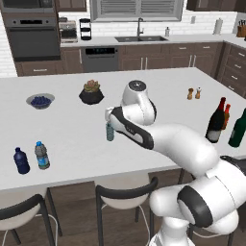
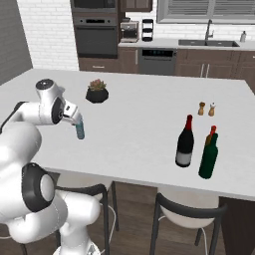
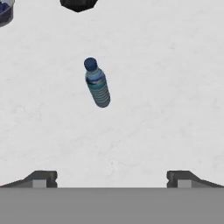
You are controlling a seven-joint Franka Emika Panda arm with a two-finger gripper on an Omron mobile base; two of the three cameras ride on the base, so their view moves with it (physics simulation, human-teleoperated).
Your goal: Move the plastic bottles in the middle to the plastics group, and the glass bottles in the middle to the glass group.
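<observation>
One clear water bottle (image 1: 110,131) (image 2: 79,130) stands upright mid-counter. In the hand view this bottle (image 3: 97,83) is seen from above, well ahead of the fingertips. My gripper (image 3: 111,179) (image 2: 76,120) hovers just above it, open, with nothing between the fingers. A second clear water bottle (image 1: 42,155) stands by the navy-blue bottle (image 1: 20,160) at the front left. At the right, the near-black wine bottle (image 1: 216,121) (image 2: 185,143) stands next to the small brown red-topped bottle (image 1: 226,116) (image 2: 211,133) and the tall green bottle (image 1: 238,129) (image 2: 208,156).
A bowl of blueberries (image 1: 40,100) and a dark potted plant (image 1: 91,92) (image 2: 97,91) sit toward the back left. Salt and pepper shakers (image 1: 194,93) (image 2: 206,108) stand at the back right. Dark stools (image 1: 126,197) line the counter's front edge.
</observation>
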